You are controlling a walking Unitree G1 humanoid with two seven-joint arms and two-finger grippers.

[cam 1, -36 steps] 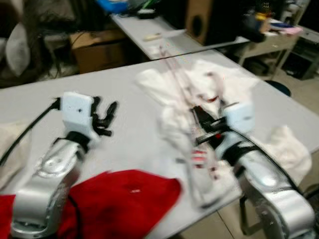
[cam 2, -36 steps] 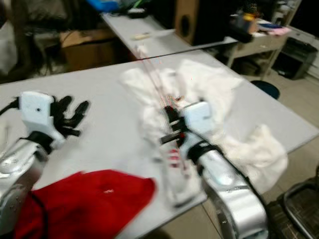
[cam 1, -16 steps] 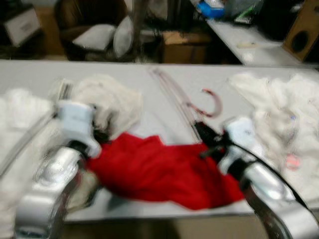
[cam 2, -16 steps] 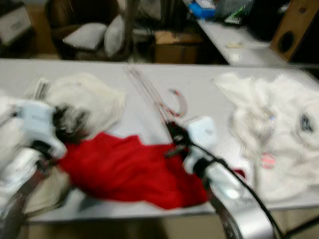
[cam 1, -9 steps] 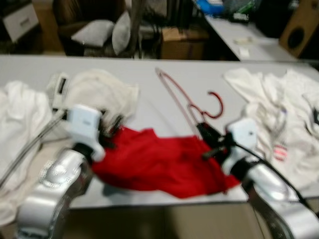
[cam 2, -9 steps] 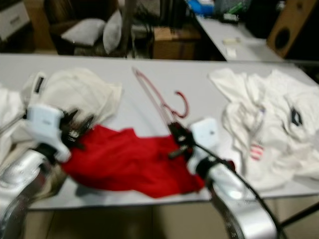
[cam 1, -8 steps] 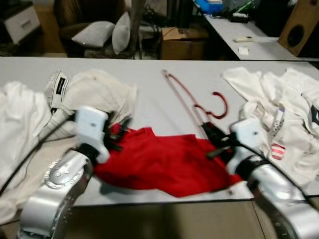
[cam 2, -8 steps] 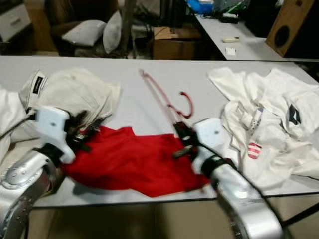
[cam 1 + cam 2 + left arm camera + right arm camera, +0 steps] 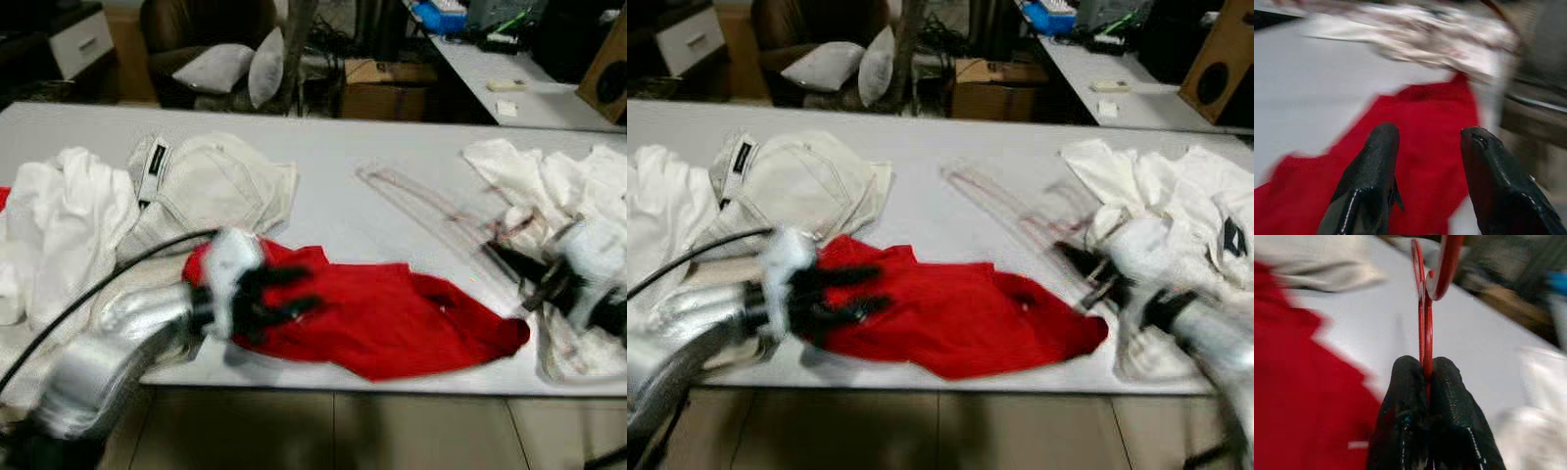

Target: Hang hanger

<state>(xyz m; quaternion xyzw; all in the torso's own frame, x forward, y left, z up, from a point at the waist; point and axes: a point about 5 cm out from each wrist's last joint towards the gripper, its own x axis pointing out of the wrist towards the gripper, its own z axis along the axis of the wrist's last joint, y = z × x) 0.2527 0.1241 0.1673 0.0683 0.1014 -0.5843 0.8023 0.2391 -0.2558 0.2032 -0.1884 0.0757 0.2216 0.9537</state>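
With the right gripper pinching the hanger and the left gripper wide, the thin hanger may slip.

The red hanger is thin, with a curved hook at its middle. It is pinched between the closed black fingers of the right end effector, and blurs as a faint pink outline above the grey surface, beside the red garment.

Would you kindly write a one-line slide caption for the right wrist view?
Right gripper shut on the red hanger, held above the grey table beside the red garment.
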